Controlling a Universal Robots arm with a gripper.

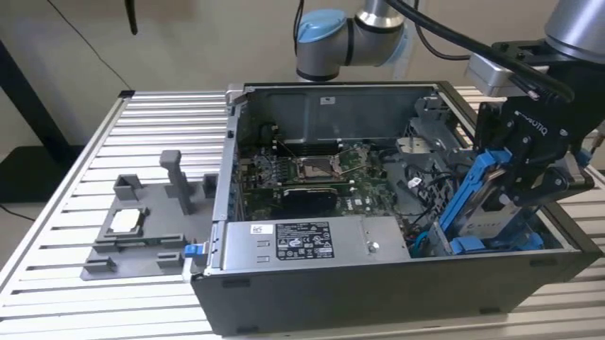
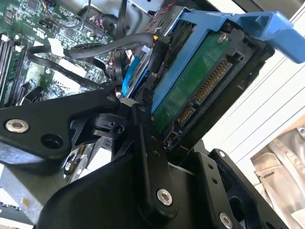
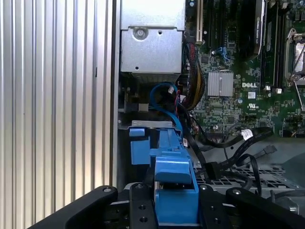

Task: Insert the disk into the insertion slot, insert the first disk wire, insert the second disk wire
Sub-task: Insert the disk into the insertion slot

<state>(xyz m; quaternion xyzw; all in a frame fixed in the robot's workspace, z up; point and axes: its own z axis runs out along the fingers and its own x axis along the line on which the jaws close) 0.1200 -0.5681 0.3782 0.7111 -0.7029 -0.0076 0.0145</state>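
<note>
Presently in hand: the first step, by judgement; the disk (image 1: 494, 209) is held over the insertion slot (image 1: 463, 246) and is not yet seated.
Claw (image 1: 529, 188): clamped on the disk, whose blue carrier frame (image 3: 174, 183) is gripped between the fingers.
Disk attitude: held on edge and tilted; its green board and bare connector row (image 2: 205, 88) are exposed just beyond the fingertips.
Slot: located directly beneath the claw, inside the open computer case (image 1: 378, 297); whether the disk's lower end touches its mouth cannot be told.
Cables (image 3: 224, 143): loose, lying beside the claw.
Next move, by judgement: the frame is to be squared with the slot's blue rails, and the cables kept clear.
</note>
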